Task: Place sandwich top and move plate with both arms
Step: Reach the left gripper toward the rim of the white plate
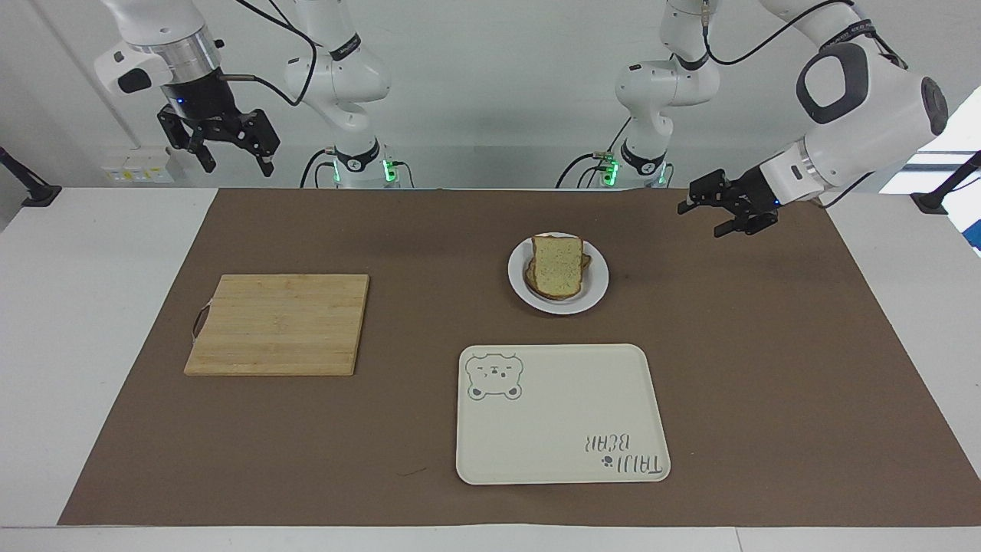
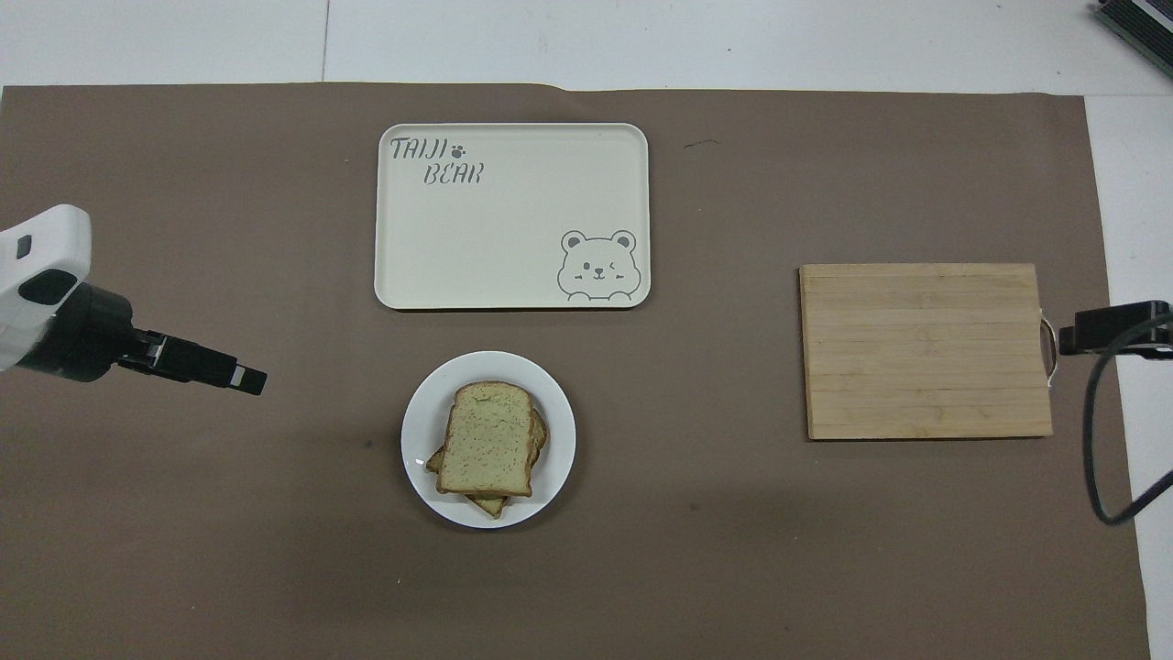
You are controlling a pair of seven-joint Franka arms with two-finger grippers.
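1. Facing view: bread slice already tops the sandwich on the plate; tray lies farther out.
2. Left gripper and right gripper, fingers spread, empty; judgement: pinch the plate's rim from both ends, lift level.

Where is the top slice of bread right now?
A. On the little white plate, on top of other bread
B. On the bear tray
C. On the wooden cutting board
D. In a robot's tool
A. The sandwich top lies on the stack on the plate; the cutting board and bear tray hold nothing, and both tools are open, away from it.
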